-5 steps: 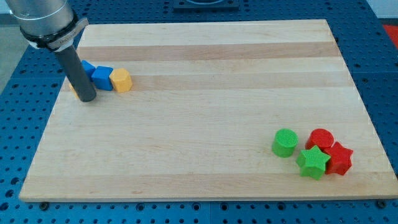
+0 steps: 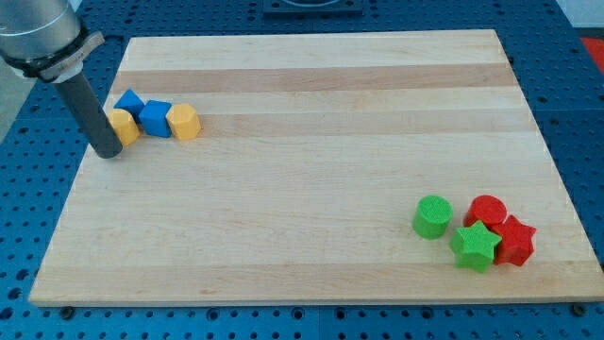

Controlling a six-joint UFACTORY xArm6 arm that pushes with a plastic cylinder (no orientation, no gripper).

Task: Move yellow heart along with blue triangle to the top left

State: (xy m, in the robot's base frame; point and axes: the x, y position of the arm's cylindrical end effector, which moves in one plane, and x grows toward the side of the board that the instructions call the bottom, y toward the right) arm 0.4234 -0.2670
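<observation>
A yellow heart (image 2: 125,125) lies near the board's left edge in the upper left part of the view. A blue triangle (image 2: 128,101) sits just above it, touching. A blue cube (image 2: 155,119) lies to the right of the heart, and a yellow hexagon (image 2: 184,123) lies to the right of the cube. My tip (image 2: 109,152) rests on the board at the lower left of the yellow heart, with the rod against the heart's left side.
At the lower right sit a green cylinder (image 2: 433,216), a green star (image 2: 475,246), a red cylinder (image 2: 487,212) and a red star (image 2: 514,240). The wooden board (image 2: 311,170) lies on a blue perforated table.
My tip has moved left, from in front of the yellow heart to its lower left. The heart now shows mostly. The blocks have not visibly moved.
</observation>
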